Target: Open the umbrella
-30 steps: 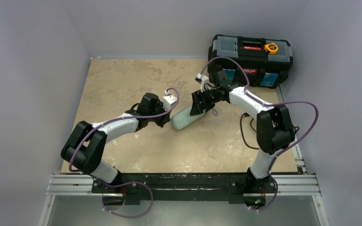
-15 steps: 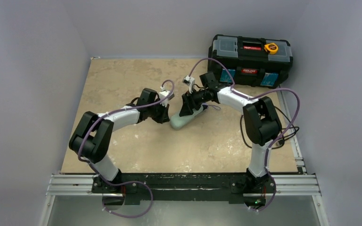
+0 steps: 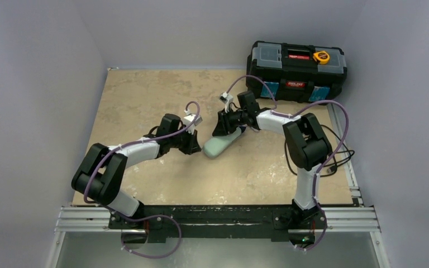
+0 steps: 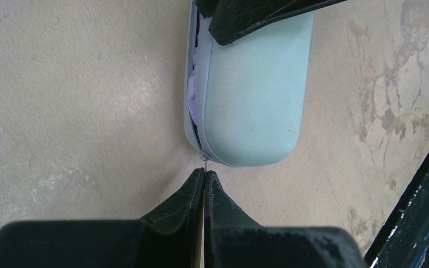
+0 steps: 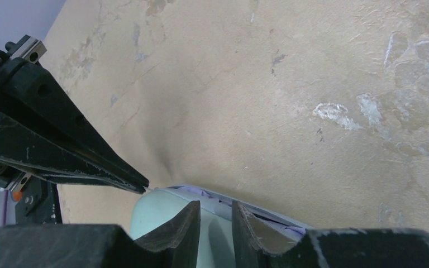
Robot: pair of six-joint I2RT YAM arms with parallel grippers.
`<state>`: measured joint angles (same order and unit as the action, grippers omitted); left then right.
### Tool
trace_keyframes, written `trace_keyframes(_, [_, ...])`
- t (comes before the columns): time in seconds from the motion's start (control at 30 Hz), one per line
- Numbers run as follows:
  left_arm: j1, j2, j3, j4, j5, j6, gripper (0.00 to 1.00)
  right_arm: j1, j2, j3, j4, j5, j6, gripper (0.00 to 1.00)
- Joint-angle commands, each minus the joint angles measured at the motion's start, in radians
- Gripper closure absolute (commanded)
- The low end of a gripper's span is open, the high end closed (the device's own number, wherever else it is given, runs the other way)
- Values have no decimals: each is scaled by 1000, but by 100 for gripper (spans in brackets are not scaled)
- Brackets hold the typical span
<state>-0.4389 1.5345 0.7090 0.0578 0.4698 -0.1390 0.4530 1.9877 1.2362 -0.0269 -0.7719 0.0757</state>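
Mottled beige tabletop (image 3: 134,95) lies open at upper left and lower centre. A black plastic toolbox (image 3: 296,70) blocks the upper right. The left gripper (image 3: 197,148) and right gripper (image 3: 222,132) hem the mint-green-sleeved umbrella (image 3: 219,146) mid-frame.

Left arm (image 3: 139,149) and right arm (image 3: 271,117) had white shells, black joints. Purple cable (image 3: 335,103) looped along each. Left gripper (image 4: 204,174) fingers (image 4: 179,204) were black, wedge-shaped, scuffed. Bases shared a silver rail (image 3: 84,220), lower frame.

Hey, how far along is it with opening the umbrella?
Done: sleeve zip partly open, lavender umbrella showing through. In hand: left gripper shut on the zip pull, right gripper over the sleeve's far end. Left: finish unzipping, pull the umbrella out, open it.
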Motion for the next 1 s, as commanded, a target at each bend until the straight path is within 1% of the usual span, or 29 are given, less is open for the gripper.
trace_keyframes(0.0, [0, -34, -22, 49, 32, -46, 100, -2, 18, -36, -65, 128, -25, 72])
trace_keyframes(0.07, [0, -24, -15, 43, 30, -66, 100, -3, 10, -18, -100, 134, -53, 70])
trace_keyframes(0.1, [1, -22, -11, 44, 23, -84, 100, -5, 3, -2, -131, 129, -84, 65])
trace_keyframes(0.2, [5, 0, 17, 38, 4, -95, 100, -31, -58, 32, -200, 66, -216, 37])
trace_keyframes(0.23, [6, 10, 28, 35, -2, -99, 100, -43, -86, 38, -225, 39, -265, 31])
trace_keyframes(0.3, [9, 33, 56, 22, 16, -96, 100, -54, -134, 68, -315, -7, -403, 25])
trace_keyframes(0.37, [10, 53, 86, 2, 20, -77, 100, -54, -170, 107, -420, -45, -593, 20])
trace_keyframes(0.47, [17, 92, 143, -49, 8, -68, 100, -50, -227, 118, -538, -68, -853, 14])
trace_keyframes(0.53, [28, 130, 197, -116, 0, -72, 100, -43, -242, 113, -579, -56, -1003, 12])
trace_keyframes(0.6, [44, 161, 235, -133, 20, -91, 100, -33, -239, 113, -614, -40, -1130, 11])
trace_keyframes(0.7, [51, 192, 285, -157, 37, -92, 100, -16, -240, 85, -609, -13, -1243, 10])
trace_keyframes(0.83, [58, 225, 329, -187, 71, -80, 100, 42, -236, 27, -487, 85, -1272, 11])
trace_keyframes(0.97, [71, 249, 349, -184, 109, -84, 100, 85, -202, 13, -395, 140, -1219, 14])
